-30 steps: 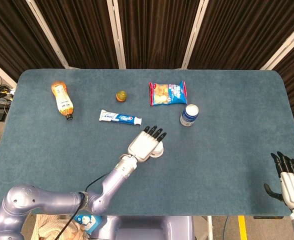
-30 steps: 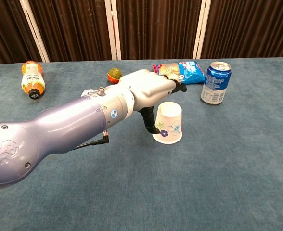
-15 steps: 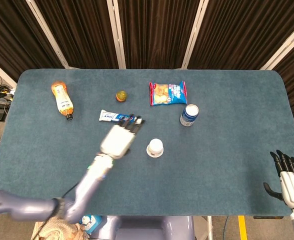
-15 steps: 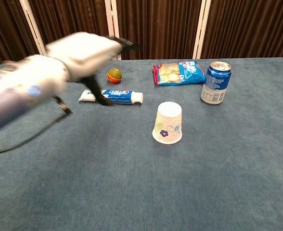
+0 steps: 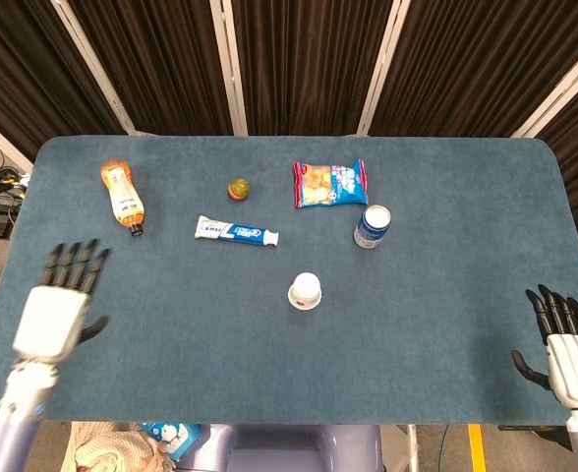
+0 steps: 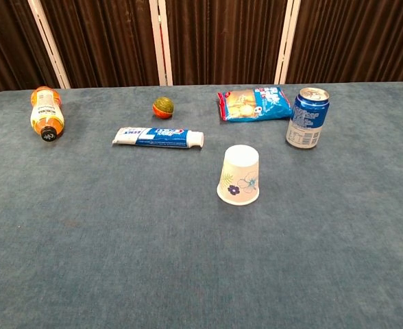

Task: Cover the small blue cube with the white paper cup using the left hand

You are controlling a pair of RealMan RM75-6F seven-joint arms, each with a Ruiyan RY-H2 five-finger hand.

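A white paper cup (image 5: 305, 290) (image 6: 239, 175) with a flower print stands upside down, mouth on the cloth, near the table's middle. No blue cube shows in either view. My left hand (image 5: 58, 301) hovers at the table's near left edge, far from the cup, fingers spread and holding nothing. My right hand (image 5: 564, 341) hangs off the near right corner, fingers apart and empty. Neither hand appears in the chest view.
On the blue cloth table (image 5: 436, 295) lie a toothpaste tube (image 5: 235, 231) (image 6: 158, 137), an orange bottle (image 5: 122, 196) (image 6: 44, 113), a small ball (image 5: 238, 188) (image 6: 163, 107), a snack bag (image 5: 329, 183) (image 6: 253, 102) and an upright blue can (image 5: 372, 226) (image 6: 306, 117) right of the cup.
My left hand let go of the upturned cup and drew back fast to the near left edge, leaving the chest view. The cup has stayed in place. The right hand barely moved.
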